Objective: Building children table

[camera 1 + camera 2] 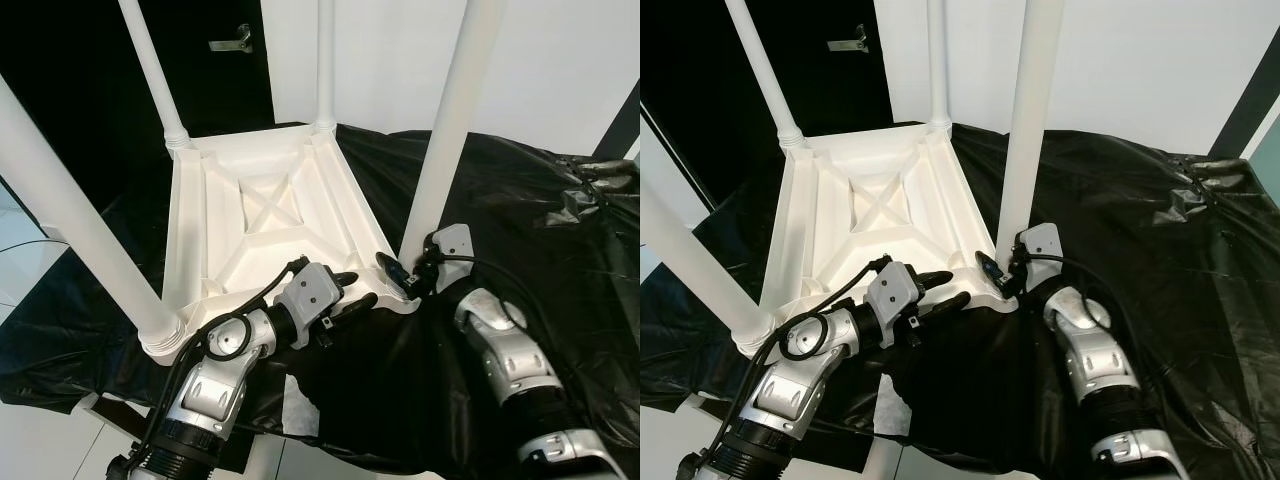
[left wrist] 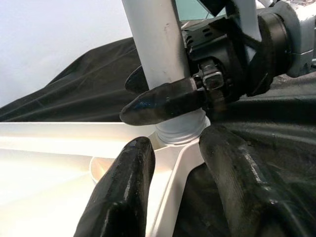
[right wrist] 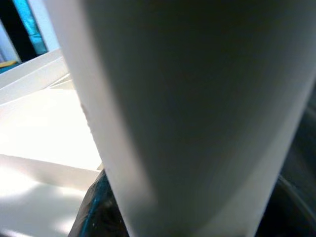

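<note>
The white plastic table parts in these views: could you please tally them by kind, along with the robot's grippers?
White plastic tabletop, upside down on the black sheet: 1
White round table legs standing up from its corners: 4
Left gripper at the near edge, right gripper at the near-right leg's base: 2
Total: 7

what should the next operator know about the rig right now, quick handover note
Right gripper: shut on the near-right leg, low at its base.
Left gripper: open, fingers straddling the near rim of the table top beside that leg.
Table top lies upside down on black sheeting; all four legs stand in their corner sockets.
Left: confirm the held leg is tight, release, flip the table upright.
</note>
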`<state>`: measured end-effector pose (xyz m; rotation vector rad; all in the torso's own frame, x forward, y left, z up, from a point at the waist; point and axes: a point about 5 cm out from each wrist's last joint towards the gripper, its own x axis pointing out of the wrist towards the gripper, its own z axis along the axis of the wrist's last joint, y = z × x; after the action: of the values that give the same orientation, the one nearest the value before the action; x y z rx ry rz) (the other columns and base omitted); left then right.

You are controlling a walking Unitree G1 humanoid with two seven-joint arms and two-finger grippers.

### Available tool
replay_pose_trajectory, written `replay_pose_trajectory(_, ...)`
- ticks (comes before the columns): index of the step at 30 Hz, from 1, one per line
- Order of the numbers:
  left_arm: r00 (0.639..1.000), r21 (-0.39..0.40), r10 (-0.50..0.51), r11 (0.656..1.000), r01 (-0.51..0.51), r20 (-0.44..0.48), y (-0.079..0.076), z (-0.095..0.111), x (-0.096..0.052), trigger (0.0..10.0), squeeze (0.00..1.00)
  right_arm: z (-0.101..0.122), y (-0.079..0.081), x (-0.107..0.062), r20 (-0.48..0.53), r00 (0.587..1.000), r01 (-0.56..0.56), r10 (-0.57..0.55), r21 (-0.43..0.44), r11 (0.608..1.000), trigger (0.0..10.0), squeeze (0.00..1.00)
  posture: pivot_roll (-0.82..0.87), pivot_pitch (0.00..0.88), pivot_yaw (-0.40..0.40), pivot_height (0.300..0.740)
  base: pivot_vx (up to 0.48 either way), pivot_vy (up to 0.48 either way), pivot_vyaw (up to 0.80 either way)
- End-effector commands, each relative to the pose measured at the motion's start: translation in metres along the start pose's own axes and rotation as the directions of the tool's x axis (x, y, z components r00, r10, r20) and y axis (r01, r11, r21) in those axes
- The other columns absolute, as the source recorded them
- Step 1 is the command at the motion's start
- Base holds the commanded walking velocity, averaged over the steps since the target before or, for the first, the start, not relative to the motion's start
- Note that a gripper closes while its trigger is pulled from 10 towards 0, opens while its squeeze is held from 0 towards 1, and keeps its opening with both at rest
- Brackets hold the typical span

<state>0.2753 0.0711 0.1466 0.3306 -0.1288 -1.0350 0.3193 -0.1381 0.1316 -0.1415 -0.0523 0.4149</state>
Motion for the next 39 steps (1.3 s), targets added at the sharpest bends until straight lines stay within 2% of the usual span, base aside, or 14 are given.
replay_pose_trajectory(1, 1.0, -0.01, 0.029, 1.0, -0.029, -0.003, -0.001, -0.001, 0.001, 10.0, 0.0, -0.016, 0.003, -0.005, -0.086, 0.988, 0.134, -0.131, 0.034, 0.99, 10.0, 0.0, -0.02, 0.0, -0.007, 0.74, 0.0, 0.0, 0.0)
replay_pose_trajectory(4, 1.0, -0.009, 0.027, 1.0, -0.027, -0.002, -0.001, 0.0, 0.002, 10.0, 0.0, -0.016, 0.004, -0.005, -0.092, 0.978, 0.189, -0.185, 0.038, 0.981, 10.0, 0.0, -0.02, 0.0, -0.006, 0.74, 0.0, 0.0, 0.0)
replay_pose_trajectory(6, 1.0, -0.007, 0.024, 1.0, -0.024, 0.001, 0.0, 0.0, 0.001, 10.0, 0.0, -0.016, 0.01, -0.006, -0.1, 0.952, 0.295, -0.291, 0.035, 0.955, 10.0, 0.0, -0.02, 0.0, -0.001, 0.74, 0.0, 0.0, 0.0)
replay_pose_trajectory(8, 1.0, -0.007, 0.024, 1.0, -0.024, 0.001, 0.0, 0.0, 0.001, 10.0, 0.0, -0.016, 0.01, -0.006, -0.1, 0.952, 0.295, -0.291, 0.035, 0.955, 10.0, 0.0, -0.02, 0.0, -0.001, 0.74, 0.0, 0.0, 0.0)
replay_pose_trajectory(9, 1.0, -0.009, 0.02, 1.0, -0.02, 0.005, 0.0, 0.0, 0.001, 10.0, 0.0, -0.015, 0.014, -0.006, -0.102, 0.932, 0.354, -0.348, 0.052, 0.934, 10.0, 0.0, -0.03, 0.0, 0.001, 0.74, 0.0, 0.0, 0.0)
replay_pose_trajectory(14, 1.0, -0.008, 0.016, 1.0, -0.016, 0.008, -0.001, 0.001, 0.002, 10.0, 0.0, -0.014, 0.022, -0.006, -0.104, 0.918, 0.391, -0.384, 0.066, 0.918, 10.0, 0.0, -0.03, 0.0, 0.0, 0.74, 0.0, 0.0, 0.0)
replay_pose_trajectory(16, 1.0, -0.005, 0.012, 1.0, -0.012, 0.015, -0.001, 0.003, 0.003, 10.0, 0.0, -0.008, 0.032, -0.004, -0.081, 0.92, 0.39, -0.383, 0.097, 0.916, 10.0, 0.0, -0.03, 0.0, -0.004, 0.74, 0.0, 0.0, 0.0)
replay_pose_trajectory(22, 1.0, -0.001, 0.014, 1.0, -0.014, 0.015, -0.001, 0.002, 0.004, 10.0, 0.0, -0.003, 0.025, -0.006, -0.058, 0.916, 0.4, -0.396, 0.1, 0.911, 10.0, 0.04, -0.02, 0.0, -0.008, 0.74, 0.0, 0.0, 0.0)
replay_pose_trajectory(23, 1.0, 0.0, 0.015, 1.0, -0.015, 0.016, -0.001, 0.003, 0.004, 10.0, 0.0, -0.001, 0.025, -0.007, -0.047, 0.924, 0.383, -0.38, 0.11, 0.917, 10.0, 1.0, -0.02, 0.0, -0.011, 0.74, 0.0, 0.0, 0.0)
replay_pose_trajectory(32, 1.0, 0.004, 0.012, 1.0, -0.012, 0.016, -0.002, 0.003, 0.003, 10.0, 0.0, 0.005, 0.032, -0.013, 0.021, 0.97, 0.235, -0.24, 0.144, 0.961, 10.0, 1.0, -0.03, 0.0, -0.006, 0.74, 0.0, 0.0, 0.0)
replay_pose_trajectory(36, 1.0, 0.005, 0.004, 1.0, -0.004, 0.014, -0.002, 0.002, 0.002, 10.0, 0.0, 0.004, 0.021, -0.024, 0.041, 0.99, 0.126, -0.131, 0.123, 0.984, 10.0, 1.0, -0.03, 0.0, 0.001, 0.74, 0.0, 0.0, 0.0)
replay_pose_trajectory(37, 1.0, 0.006, 0.001, 1.0, -0.001, 0.014, -0.001, 0.002, 0.002, 10.0, 0.0, 0.003, 0.014, -0.028, 0.043, 0.997, 0.064, -0.069, 0.11, 0.992, 10.0, 0.54, -0.04, 0.0, 0.003, 0.74, 0.0, 0.0, 0.0)
replay_pose_trajectory(38, 1.0, 0.006, 0.001, 1.0, -0.001, 0.014, -0.001, 0.002, 0.002, 10.0, 0.0, 0.003, 0.014, -0.028, 0.043, 0.997, 0.064, -0.069, 0.11, 0.992, 10.0, 0.54, -0.04, 0.0, 0.003, 0.74, 0.0, 0.0, 0.0)
replay_pose_trajectory(39, 1.0, 0.001, 0.002, 1.0, -0.002, 0.015, 0.0, 0.002, 0.002, 10.0, 0.0, 0.003, 0.008, -0.03, 0.04, 0.999, -0.01, 0.007, 0.077, 0.997, 10.0, 0.0, -0.04, 0.0, 0.005, 0.74, 0.0, 0.0, 0.0)
